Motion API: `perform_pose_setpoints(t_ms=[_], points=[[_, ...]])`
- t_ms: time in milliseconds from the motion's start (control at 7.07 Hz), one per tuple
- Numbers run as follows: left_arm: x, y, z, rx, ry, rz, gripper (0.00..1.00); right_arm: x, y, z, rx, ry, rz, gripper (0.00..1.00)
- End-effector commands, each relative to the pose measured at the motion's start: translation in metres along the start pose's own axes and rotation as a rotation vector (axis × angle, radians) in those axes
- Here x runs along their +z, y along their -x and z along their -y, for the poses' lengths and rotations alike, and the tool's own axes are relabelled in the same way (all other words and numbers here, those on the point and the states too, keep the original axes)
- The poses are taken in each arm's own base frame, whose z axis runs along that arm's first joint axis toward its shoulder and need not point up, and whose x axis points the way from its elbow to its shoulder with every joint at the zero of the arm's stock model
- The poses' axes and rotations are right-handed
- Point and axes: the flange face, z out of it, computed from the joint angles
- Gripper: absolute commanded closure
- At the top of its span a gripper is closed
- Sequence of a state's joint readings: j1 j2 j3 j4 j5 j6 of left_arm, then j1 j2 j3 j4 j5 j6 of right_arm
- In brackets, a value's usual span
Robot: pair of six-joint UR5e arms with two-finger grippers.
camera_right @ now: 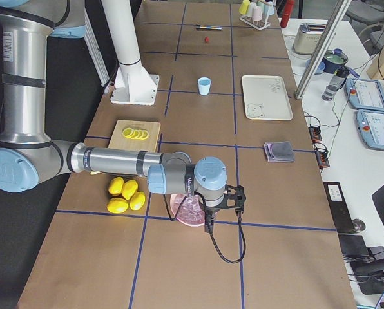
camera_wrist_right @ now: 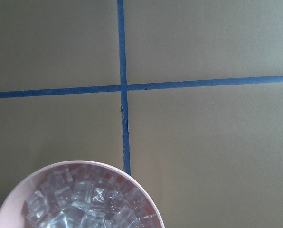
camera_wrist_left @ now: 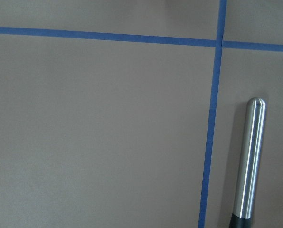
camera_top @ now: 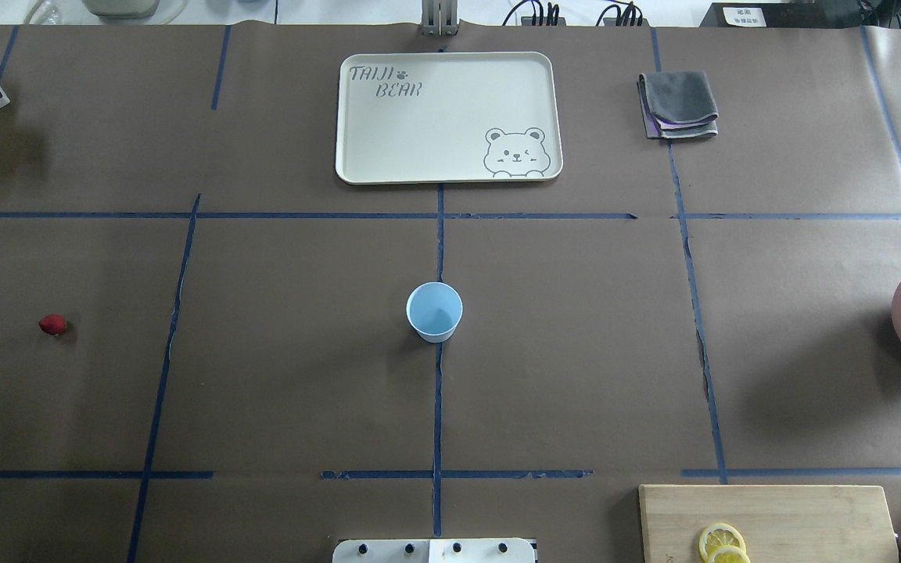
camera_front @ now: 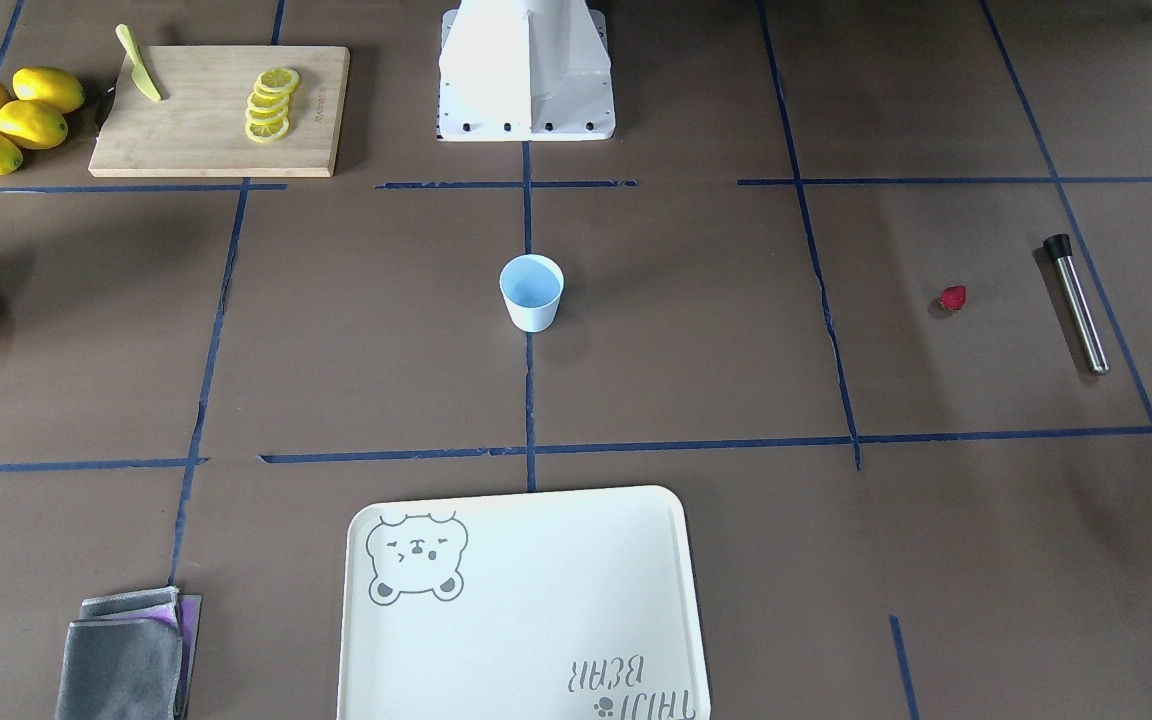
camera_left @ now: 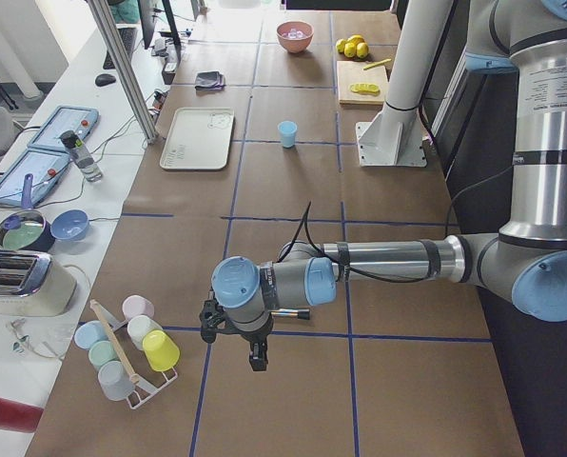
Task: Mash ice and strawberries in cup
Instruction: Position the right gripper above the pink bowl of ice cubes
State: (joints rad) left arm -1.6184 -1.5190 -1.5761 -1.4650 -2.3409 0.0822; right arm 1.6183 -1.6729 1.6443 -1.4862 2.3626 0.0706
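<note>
Right end effector (camera_right: 209, 225) hangs near the ice (camera_wrist_right: 84, 204), cup (camera_right: 205, 85) well apart.

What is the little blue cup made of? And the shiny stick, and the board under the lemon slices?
The cup looks like plastic: plain pale blue, smooth and matte. The stick looks like polished metal, as it shows bright streaks of light; its black end may be rubber or plastic. The board looks like pale wood with faint grain.
</note>
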Motion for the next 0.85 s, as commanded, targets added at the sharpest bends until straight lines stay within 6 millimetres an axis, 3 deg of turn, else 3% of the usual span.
perform_pose_setpoints(t_ms=[0,283,707], points=[[-0.002,-0.001,0.000,0.005,-0.004,0.014,0.00,-0.001,0.002,0.002,-0.001,-0.002,0.003,0.01],[-0.005,0.000,0.003,0.009,-0.005,0.050,0.00,-0.001,0.001,0.002,-0.001,-0.003,0.001,0.01],[-0.016,-0.014,0.014,0.050,-0.029,0.050,0.00,-0.007,0.007,0.002,-0.012,-0.013,0.001,0.01]])
